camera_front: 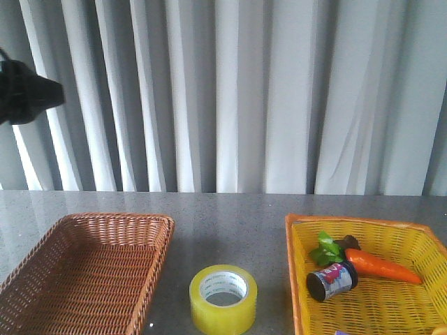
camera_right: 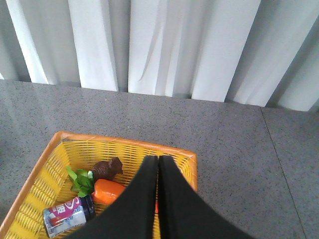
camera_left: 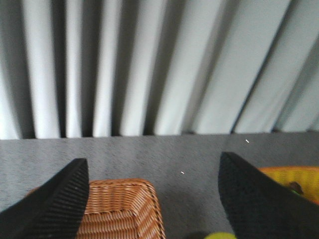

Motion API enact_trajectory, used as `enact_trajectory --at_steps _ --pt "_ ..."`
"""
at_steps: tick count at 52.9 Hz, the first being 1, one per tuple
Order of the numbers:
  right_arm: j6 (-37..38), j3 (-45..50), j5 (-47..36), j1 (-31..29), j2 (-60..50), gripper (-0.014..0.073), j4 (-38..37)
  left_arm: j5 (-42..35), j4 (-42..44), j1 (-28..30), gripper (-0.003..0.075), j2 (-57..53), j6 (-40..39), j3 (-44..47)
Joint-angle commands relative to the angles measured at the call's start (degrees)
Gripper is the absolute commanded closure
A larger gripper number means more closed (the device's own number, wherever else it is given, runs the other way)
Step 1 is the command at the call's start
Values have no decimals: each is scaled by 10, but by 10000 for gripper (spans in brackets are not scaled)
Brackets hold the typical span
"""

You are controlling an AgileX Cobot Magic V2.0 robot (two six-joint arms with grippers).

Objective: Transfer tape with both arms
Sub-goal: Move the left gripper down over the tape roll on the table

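While the tape (camera_front: 223, 299) sits untouched on the tabletop (camera_front: 230, 216) between the brown basket (camera_front: 84, 272) and yellow basket (camera_front: 370, 279), the transfer is still to be done. Left hand (camera_left: 152, 199) is spread; right hand (camera_right: 158, 199) is pressed together, empty.

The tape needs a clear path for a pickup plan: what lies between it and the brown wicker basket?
Nothing: in the front view only bare grey tabletop separates the tape from the brown wicker basket.

Dark grey print runs round the white inner core of the tape (camera_front: 223, 299), too small to read; the can (camera_front: 332, 281) label is likewise illegible.
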Motion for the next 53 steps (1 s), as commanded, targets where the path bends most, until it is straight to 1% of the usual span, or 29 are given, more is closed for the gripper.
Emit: enact_trajectory --at_steps 1,3,7,17,28,34,39,53 --pt "-1 -13 -38 -4 -17 602 -5 41 -92 -29 206 50 81 -79" --pt "-1 -13 -38 -4 -17 602 -5 57 -105 -46 208 72 96 -96" --pt "-1 -13 -38 -4 -16 602 -5 70 -101 -79 208 122 98 -125" --pt "-1 -13 -38 -4 -16 602 -5 38 -79 -122 208 205 95 -141" --pt "-1 -13 -38 -4 -16 602 -5 45 4 -165 208 284 32 -141" --pt "-1 -13 -38 -4 -16 602 -5 45 62 -182 208 315 -38 -141" --pt "-1 -13 -38 -4 -16 602 -5 46 87 -184 208 337 -103 -141" --pt "-1 -13 -37 -4 -16 602 -5 61 95 -188 208 368 -125 -142"
